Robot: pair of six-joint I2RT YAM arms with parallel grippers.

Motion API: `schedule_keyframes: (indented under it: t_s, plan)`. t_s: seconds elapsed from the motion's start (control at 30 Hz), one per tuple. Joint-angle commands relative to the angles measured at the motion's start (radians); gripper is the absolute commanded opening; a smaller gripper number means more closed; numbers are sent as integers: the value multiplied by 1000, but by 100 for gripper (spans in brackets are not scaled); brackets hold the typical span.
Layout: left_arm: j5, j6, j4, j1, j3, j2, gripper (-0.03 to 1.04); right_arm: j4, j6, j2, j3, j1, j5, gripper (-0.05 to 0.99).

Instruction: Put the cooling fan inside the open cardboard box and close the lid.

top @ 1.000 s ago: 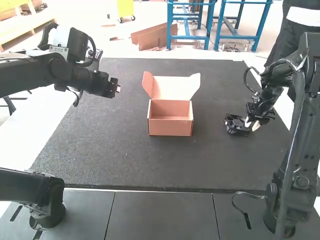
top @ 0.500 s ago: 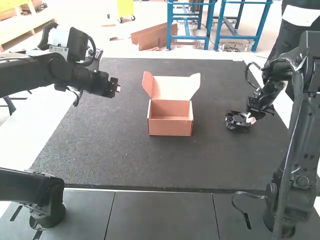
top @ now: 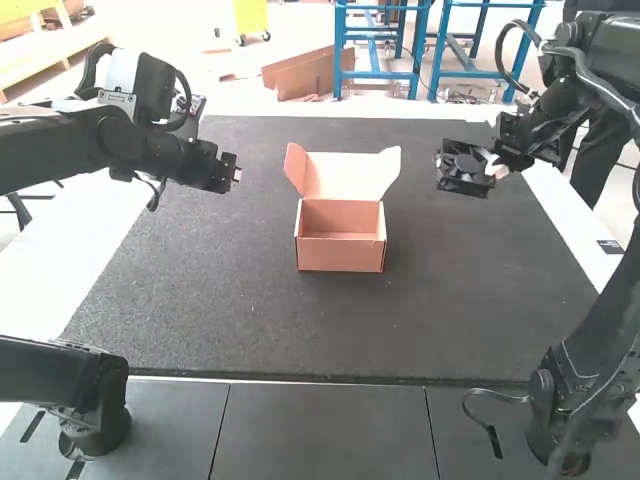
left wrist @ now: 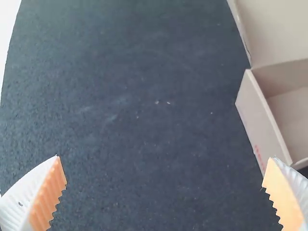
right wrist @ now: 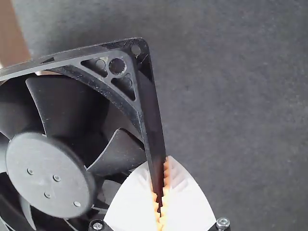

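My right pincer (right wrist: 160, 201) pinches one black, square-framed plastic cooling fan (right wrist: 53, 159) by its rim, aloft near the desk's (top: 200, 300) far right corner; one open brown cardboard box (top: 340, 238) mid-desk; left pincer (left wrist: 161, 192) gapes empty.

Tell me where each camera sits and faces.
High view: behind and above, facing down over the black mat; left arm, right arm show.
Left wrist view: faces down at mat and open brown cardboard box; open left jaws.
Right wrist view: faces mat; right jaws shut on black plastic cooling fan.
Shared with high view: box, fan.
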Motion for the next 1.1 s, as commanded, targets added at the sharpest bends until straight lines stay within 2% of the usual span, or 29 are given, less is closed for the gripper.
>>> schedule_keyframes:
  t_s: [0.0,0.23,0.33,0.47,0.6,0.67,0.8,1.07]
  plan:
    - [-10,7,8,1,3,-12,97,0,157,-69,30,98,-43,0]
    - [-12,7,-16,3,3,-57,97,25,338,-84,47,364,-49,0]
    - [-12,7,-31,1,-3,-82,97,37,391,-61,47,442,-45,0]
    - [-12,7,-51,1,-6,-114,97,51,404,-2,59,529,-22,0]
    - [-12,7,-70,3,-9,-137,97,66,415,89,102,577,32,0]
    - [-12,6,-74,1,-11,-149,97,78,417,136,125,578,47,0]
    - [-12,6,-76,1,-17,-161,97,101,401,239,172,575,117,0]
    - [-12,7,-76,1,-14,-167,97,107,377,417,304,554,199,0]
